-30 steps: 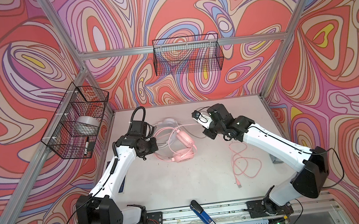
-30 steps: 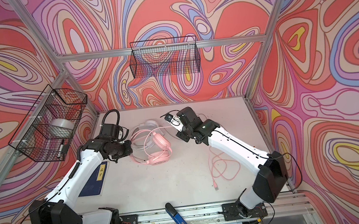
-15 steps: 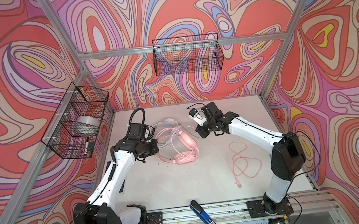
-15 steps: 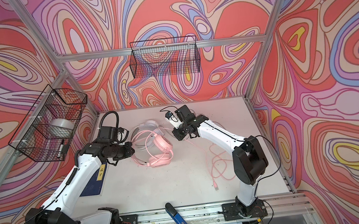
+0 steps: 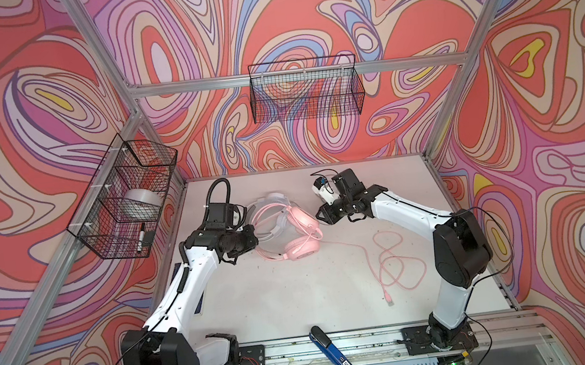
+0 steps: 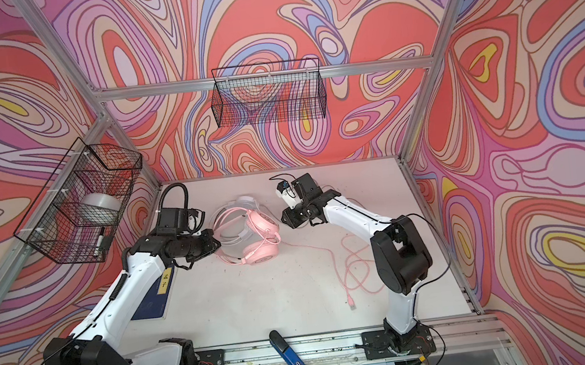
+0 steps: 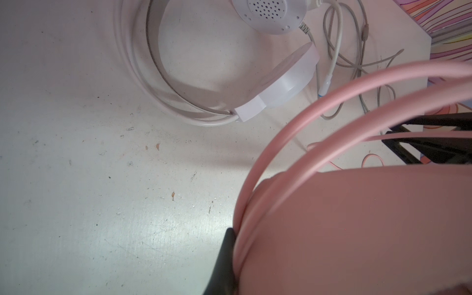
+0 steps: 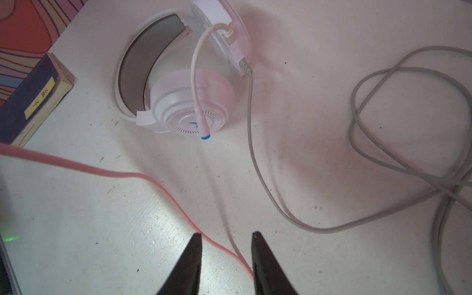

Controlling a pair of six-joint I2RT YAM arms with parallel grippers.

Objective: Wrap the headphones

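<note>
While the left gripper (image 5: 252,237) clamps the pink headphones (image 5: 302,234) at mid-desk (image 5: 296,301), the right gripper (image 8: 226,236) is narrowly open, pink cable (image 8: 153,181) running below its jaws. White headphones (image 8: 189,102) lie just beyond the pink pair, on the far side.

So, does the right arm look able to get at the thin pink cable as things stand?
Probably yes. The right arm has its jaws open right over the thin pink cable, which crosses the white table below them; the grey cable lies aside.
</note>
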